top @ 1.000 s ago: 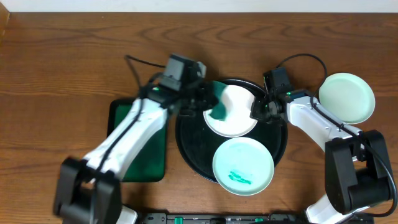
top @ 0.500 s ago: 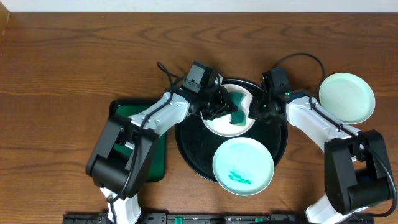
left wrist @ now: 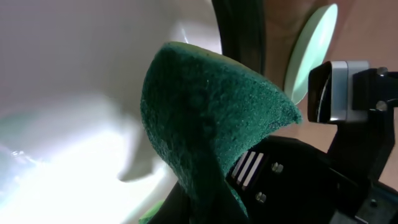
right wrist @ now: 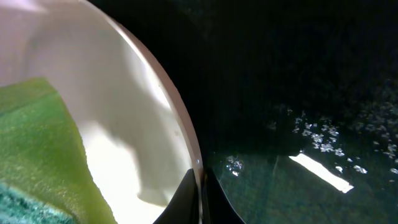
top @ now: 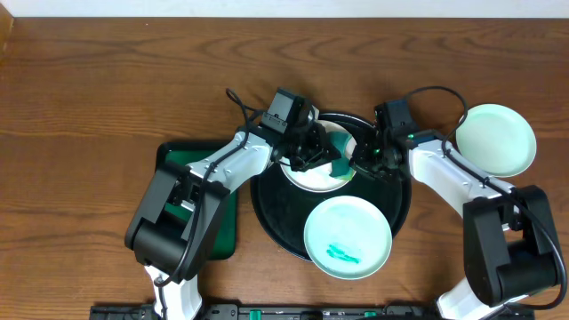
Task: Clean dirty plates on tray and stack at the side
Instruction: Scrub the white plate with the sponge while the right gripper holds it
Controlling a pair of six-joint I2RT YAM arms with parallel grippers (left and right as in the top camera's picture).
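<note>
Right now the white plate [top: 305, 174] lies at the far side of the black tray [top: 272, 213], and both arms are on it. The right gripper [top: 361, 160] is closed on the plate's right rim, its two fingertips pinching the thin edge in the right wrist view. That grip reads as a brace, so the plate cannot slide or spin while it is rubbed. It may also tip the plate a little off the tray floor, though I cannot tell that for certain.

The left gripper [top: 311, 151] is clamped on a green sponge [left wrist: 205, 118], which is folded to a blunt point and pressed against the plate's inner face close to the braced rim. Wiping is evidently the step in hand, and no smear shows on the white surface that can be seen.

A smeared mint plate [top: 347, 236] sits at the near side of the same tray, apart from the white one, with a teal smear [top: 342, 254] across it, so it looks to be waiting its turn. Off the tray, on the worktop [top: 89, 89] to the right, a clean mint plate [top: 496, 140] lies alone, probably the start of the stack. A green rectangular tray [top: 222, 229] rests left of the black tray, under the left arm.
</note>
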